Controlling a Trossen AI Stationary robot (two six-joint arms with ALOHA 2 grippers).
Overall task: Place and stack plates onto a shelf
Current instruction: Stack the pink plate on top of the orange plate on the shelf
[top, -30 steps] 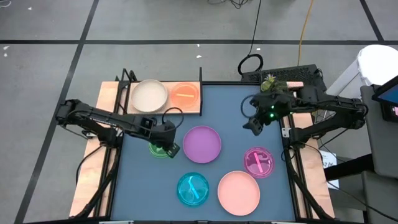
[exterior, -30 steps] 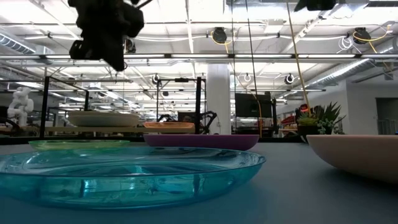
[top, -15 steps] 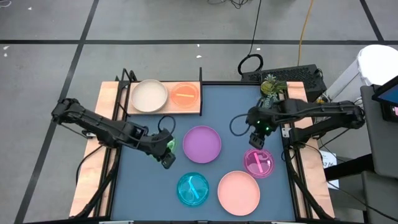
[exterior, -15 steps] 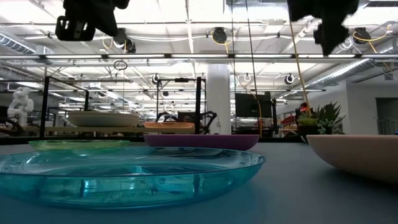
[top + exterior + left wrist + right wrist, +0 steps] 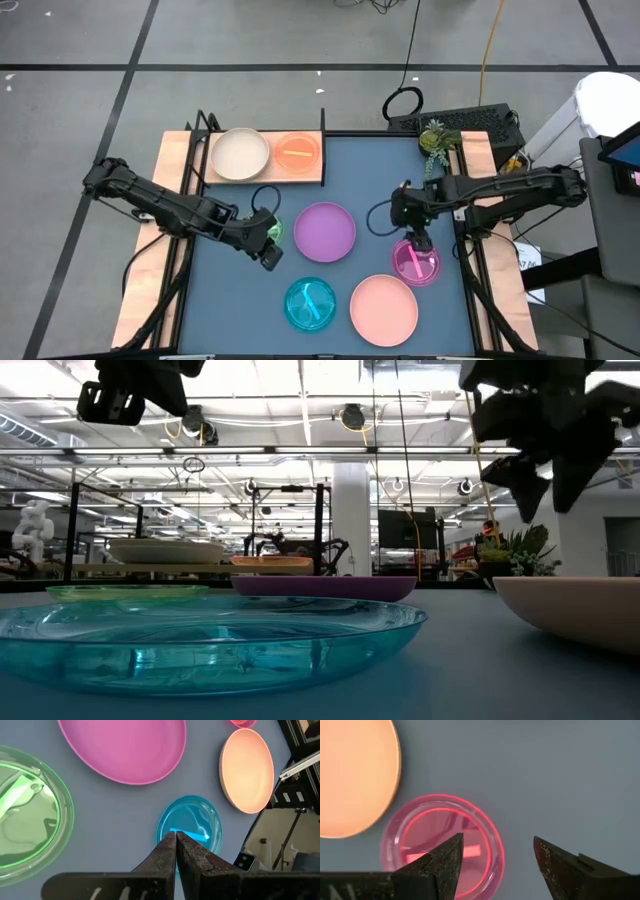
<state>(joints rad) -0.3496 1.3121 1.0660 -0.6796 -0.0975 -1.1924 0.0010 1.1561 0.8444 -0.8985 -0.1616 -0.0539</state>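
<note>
Plates lie scattered over the blue table [image 5: 380, 180]: a purple plate [image 5: 324, 231] mid-frame, a teal plate [image 5: 310, 304] and a salmon plate [image 5: 384, 309] along the bottom, a green plate [image 5: 272, 232] left of centre. The shelf [image 5: 262, 170] at upper left carries a cream plate [image 5: 240, 154] and an orange plate [image 5: 297, 151]. The right gripper [image 5: 418, 243] hangs spread wide over the magenta plate [image 5: 417, 261] at lower right. The left gripper [image 5: 268, 257] is pinched closed, empty, beside the green plate.
</note>
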